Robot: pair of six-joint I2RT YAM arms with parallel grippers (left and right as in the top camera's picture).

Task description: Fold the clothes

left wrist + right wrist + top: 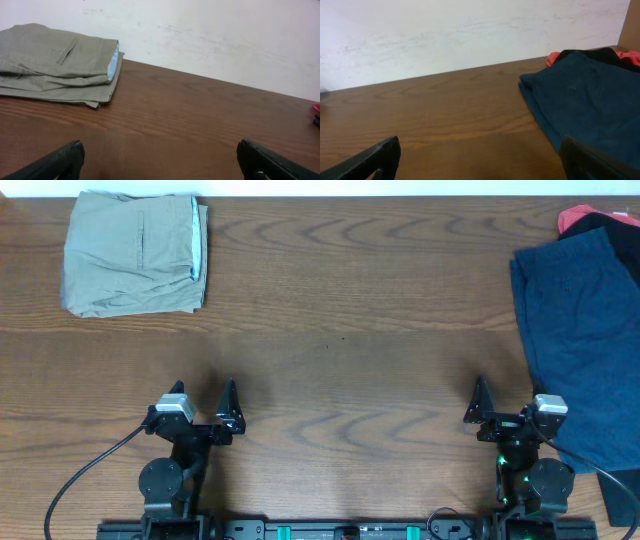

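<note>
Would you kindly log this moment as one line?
left claw open | right claw open | dark navy fabric shorts spread at right, ungrasped

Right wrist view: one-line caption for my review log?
Open right pincer above the wooden table, navy shorts lying flat ahead to its right, red cloth behind them.

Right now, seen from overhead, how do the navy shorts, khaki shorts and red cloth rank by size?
1. Navy shorts: largest, even though the frame edge cuts them off.
2. Khaki shorts: folded, clearly smaller.
3. Red cloth: smallest, with only a corner showing.
</note>
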